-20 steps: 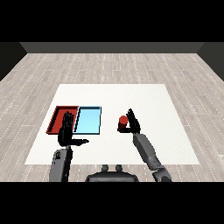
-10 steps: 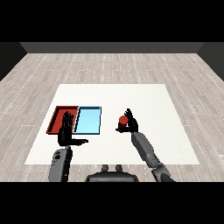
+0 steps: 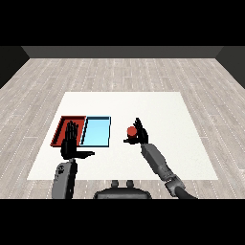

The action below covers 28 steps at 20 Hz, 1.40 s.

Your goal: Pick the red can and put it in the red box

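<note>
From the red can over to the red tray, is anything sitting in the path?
Yes. The light blue tray lies between the red can, at the right hand, and the red tray, so the can must pass over it. The left hand is also raised open over the red tray's near edge.

No readable text, labels, brands, numbers or signs found, none made out on any surface in head view.

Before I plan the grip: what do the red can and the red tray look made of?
The small red cylindrical can looks smooth and matte, metal or plastic; no label shows. The shallow red rectangular tray looks rigid, likely plastic: flat uniform colour, thin raised rim.
</note>
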Each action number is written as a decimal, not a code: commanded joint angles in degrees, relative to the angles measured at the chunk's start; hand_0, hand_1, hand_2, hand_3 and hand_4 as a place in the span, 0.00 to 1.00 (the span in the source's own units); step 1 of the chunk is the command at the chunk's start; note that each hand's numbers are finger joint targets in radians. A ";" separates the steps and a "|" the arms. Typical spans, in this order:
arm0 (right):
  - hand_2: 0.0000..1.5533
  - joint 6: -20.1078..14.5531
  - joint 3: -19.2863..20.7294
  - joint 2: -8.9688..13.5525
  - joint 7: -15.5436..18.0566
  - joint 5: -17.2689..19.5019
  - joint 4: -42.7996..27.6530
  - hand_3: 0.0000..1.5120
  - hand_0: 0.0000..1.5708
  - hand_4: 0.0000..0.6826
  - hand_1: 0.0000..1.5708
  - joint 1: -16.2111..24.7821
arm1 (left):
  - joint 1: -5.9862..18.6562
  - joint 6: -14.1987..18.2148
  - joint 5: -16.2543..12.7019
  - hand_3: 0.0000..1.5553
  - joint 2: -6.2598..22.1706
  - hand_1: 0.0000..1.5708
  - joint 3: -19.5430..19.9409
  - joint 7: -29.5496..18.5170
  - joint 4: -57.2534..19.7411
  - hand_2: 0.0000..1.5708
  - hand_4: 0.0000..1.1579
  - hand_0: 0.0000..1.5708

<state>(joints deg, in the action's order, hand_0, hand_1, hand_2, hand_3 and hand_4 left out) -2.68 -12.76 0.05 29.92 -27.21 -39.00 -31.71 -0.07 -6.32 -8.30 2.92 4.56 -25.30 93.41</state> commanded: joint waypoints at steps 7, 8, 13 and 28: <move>0.00 -1.15 -3.09 -0.04 0.77 -3.86 6.34 0.00 0.00 0.00 0.00 -3.02 | -0.51 -0.56 0.18 0.00 -0.36 0.00 0.09 -3.10 -1.70 0.00 0.00 0.00; 0.00 -3.34 -1.25 -0.04 -3.17 -2.98 5.49 0.00 0.00 0.00 0.00 -6.69 | 0.59 0.80 1.20 0.00 -2.20 0.00 -1.45 -3.01 -3.39 0.00 0.00 0.00; 0.91 -6.07 -2.16 0.96 1.74 -1.23 9.34 0.91 0.89 0.43 0.89 -4.33 | 1.32 0.66 -0.05 0.00 0.17 0.00 0.11 1.45 1.09 0.00 0.00 0.00; 0.95 -12.93 -4.44 -0.05 -4.28 0.48 14.18 0.93 0.97 0.80 0.97 -10.02 | -2.51 1.98 1.41 0.00 -2.58 0.00 -3.05 1.63 3.89 0.00 0.00 0.00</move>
<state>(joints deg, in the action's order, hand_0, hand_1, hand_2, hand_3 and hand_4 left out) -17.36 -20.07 0.05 26.12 -28.29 -29.81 -39.31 -2.35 -5.84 -7.82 1.48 2.98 -25.60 95.65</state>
